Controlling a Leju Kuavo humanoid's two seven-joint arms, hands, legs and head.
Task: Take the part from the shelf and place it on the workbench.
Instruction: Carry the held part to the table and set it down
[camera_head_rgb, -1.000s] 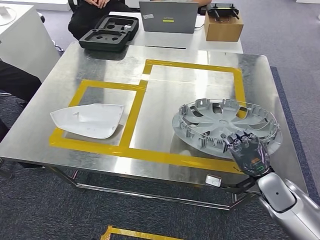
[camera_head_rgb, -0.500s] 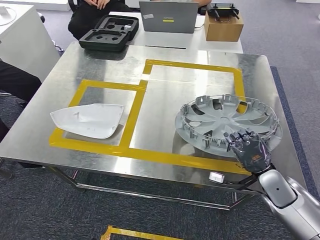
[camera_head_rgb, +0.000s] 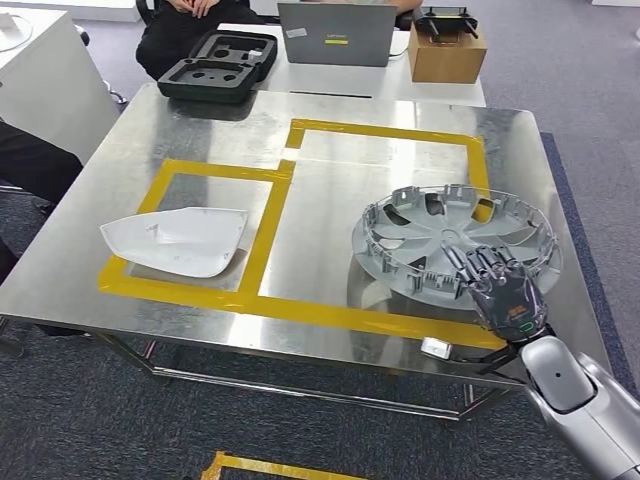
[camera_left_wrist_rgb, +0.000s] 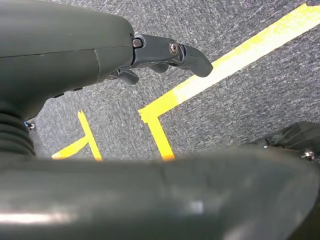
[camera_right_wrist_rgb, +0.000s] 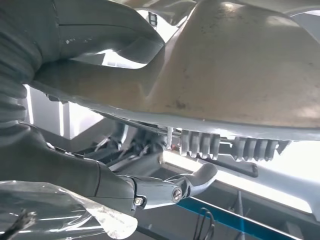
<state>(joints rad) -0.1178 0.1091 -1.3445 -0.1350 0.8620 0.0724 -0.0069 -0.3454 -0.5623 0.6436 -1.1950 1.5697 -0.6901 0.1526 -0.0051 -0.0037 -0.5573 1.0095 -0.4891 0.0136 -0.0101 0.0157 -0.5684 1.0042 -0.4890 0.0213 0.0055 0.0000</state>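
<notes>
You see the right hand (camera_head_rgb: 504, 295) gripping the grey hubcap (camera_head_rgb: 456, 243) at its five o'clock rim, above the workbench (camera_head_rgb: 324, 215).

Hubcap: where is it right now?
Head view: the grey hubcap is on the right side of the metal workbench, over the larger yellow-taped square's near right corner, its near rim held by the right hand.

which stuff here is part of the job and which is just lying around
Part of the job:
wheel cover, gripped at its near rim
right hand
workbench
yellow tape outline

Just lying about:
white mirror shell
laptop
black foam case
cardboard box
</notes>
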